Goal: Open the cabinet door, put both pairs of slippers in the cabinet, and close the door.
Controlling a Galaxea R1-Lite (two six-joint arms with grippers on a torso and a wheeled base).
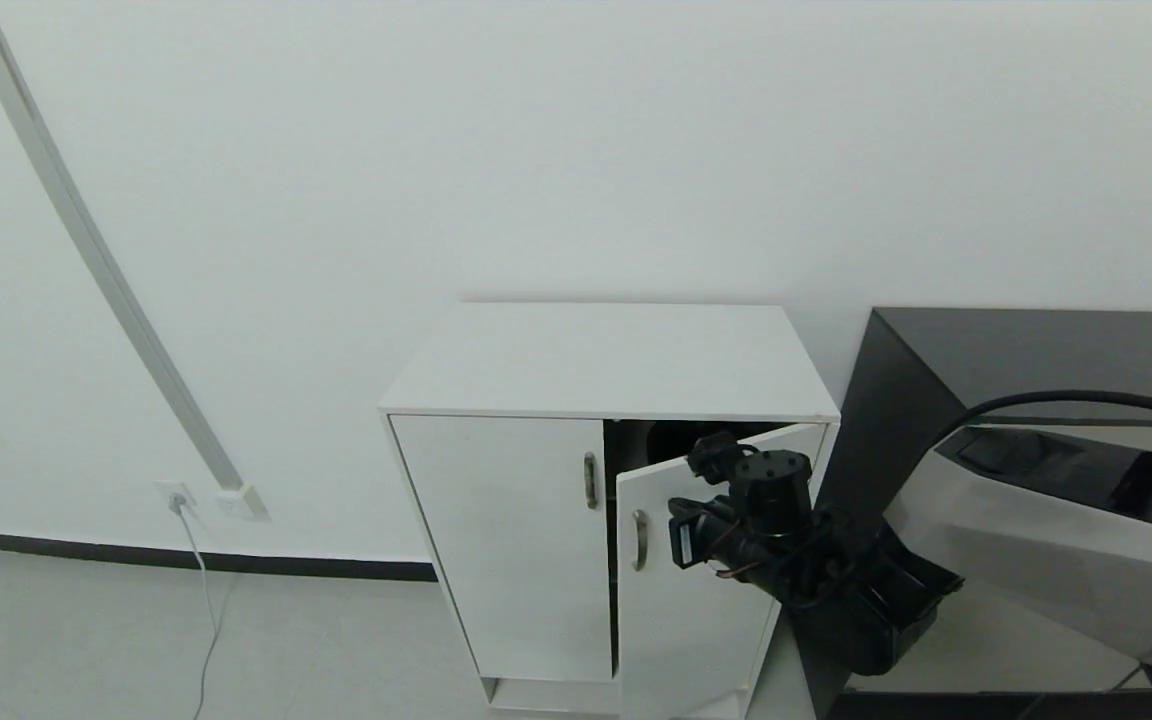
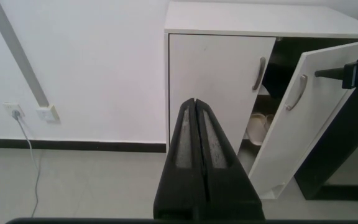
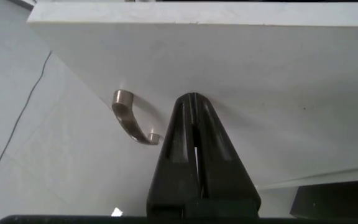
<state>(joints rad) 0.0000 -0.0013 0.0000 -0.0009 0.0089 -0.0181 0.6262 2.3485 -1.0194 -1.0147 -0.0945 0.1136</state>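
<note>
at r jaws: cabinet door [image 3: 272, 62], ajar

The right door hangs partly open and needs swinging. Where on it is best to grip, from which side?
Take the metal handle on the right door, from the outer face: it is an upright bow standing off the panel near the free edge, so fingers can close across it. The right gripper sits shut beside it.

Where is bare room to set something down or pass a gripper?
White cabinet's flat top is bare, back to the wall. Grey floor left of the cabinet is free up to the white cable. Crowded: the dark gap beside the ajar right door, where the right gripper sits.
</note>
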